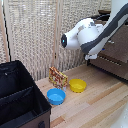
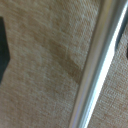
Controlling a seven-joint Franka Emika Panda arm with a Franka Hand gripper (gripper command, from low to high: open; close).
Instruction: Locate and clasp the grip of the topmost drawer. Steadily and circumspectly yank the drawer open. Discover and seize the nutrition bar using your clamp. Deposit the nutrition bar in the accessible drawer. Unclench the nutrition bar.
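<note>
Brown dresser: dark wooden unit at the right edge of the exterior frame; arm reaches toward its upper part.
Topmost drawer: front mostly hidden by the arm; appears open, dark gap visible, though I cannot be sure.
Handle: silver bar runs diagonally through the wrist view, very close and blurred, over a tan-brown surface. Judged to be the drawer's handle, being let go after the pull.
Clamp: gripper sits below the white wrist, right of centre in the exterior frame, at the dresser front. Its tips are spread, not pressed onto the bar; dark blurs at the wrist view's edges may be the tips.
Nutrition bar: orange-red packet stands on edge, lower centre, on the wooden table, seemingly propped against the woven screen, well apart from the clamp, not yet handled.
Bowls: yellow bowl and blue bowl near the packet.
Black case: open bin, lower left.
Stage: handle release, after the pull.
</note>
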